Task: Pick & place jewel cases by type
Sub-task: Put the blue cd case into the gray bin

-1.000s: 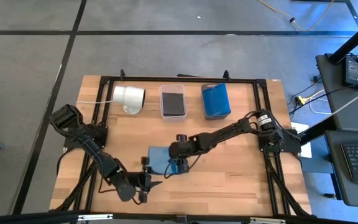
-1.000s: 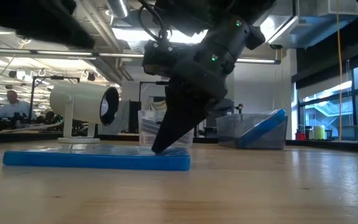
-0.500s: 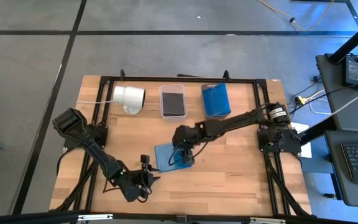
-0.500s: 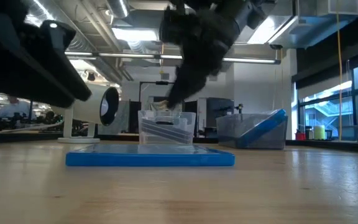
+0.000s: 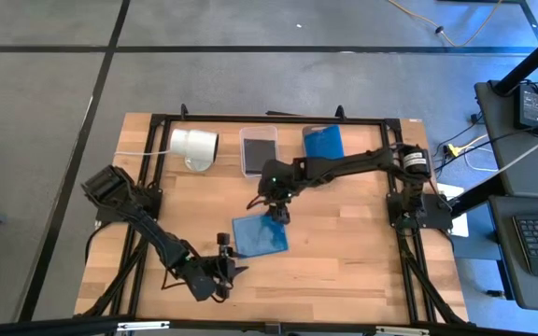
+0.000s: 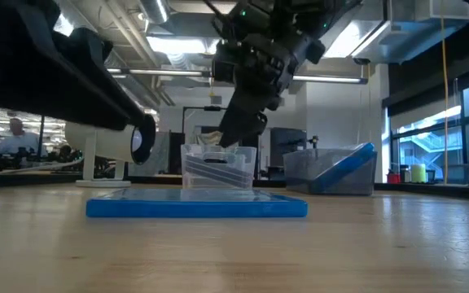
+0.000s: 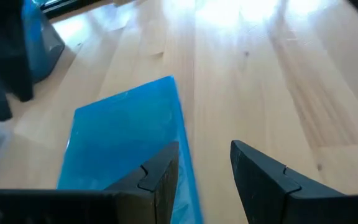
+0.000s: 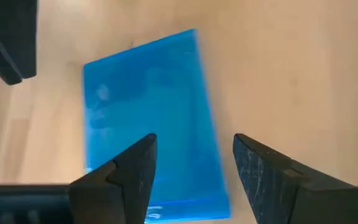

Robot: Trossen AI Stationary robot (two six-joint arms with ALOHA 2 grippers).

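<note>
The translucent blue square plastic jewel case (image 5: pixel 260 234) lies flat on the bare wood of the bench (image 5: pixel 344 252), near the front middle, touched by nothing; a second ago the right arm's dark tip pressed on its edge, and the case has since slid a little to the right and come to rest; half a second ago the arm had already lifted clear, and now it has drawn back farther toward the bins. The right gripper (image 5: pixel 276 211) hangs above and just behind the case, its jaws spread and empty, the blue case showing between them in the right wrist view (image 8: pixel 151 118); the nudge seems to be finished, judging by this retreat, and the case looks set out squarely for a fresh pick. The left gripper (image 5: pixel 227 268) is sinking slowly at the front edge of the bench just beside the case's near left corner, jaws part-way apart with nothing between them; its wrist view looks along the case (image 7: pixel 126 137) from close by. Farther back stand the clear rectangular tray bin with dark cases inside (image 5: pixel 259 150) and the clear rectangular tray bin holding blue cases (image 5: pixel 323 145); the blue bin is presumably where this case belongs, so one sorting step remains for it. A white cylinder on a stand (image 5: pixel 194 146) sits at the back left, well apart.
</note>
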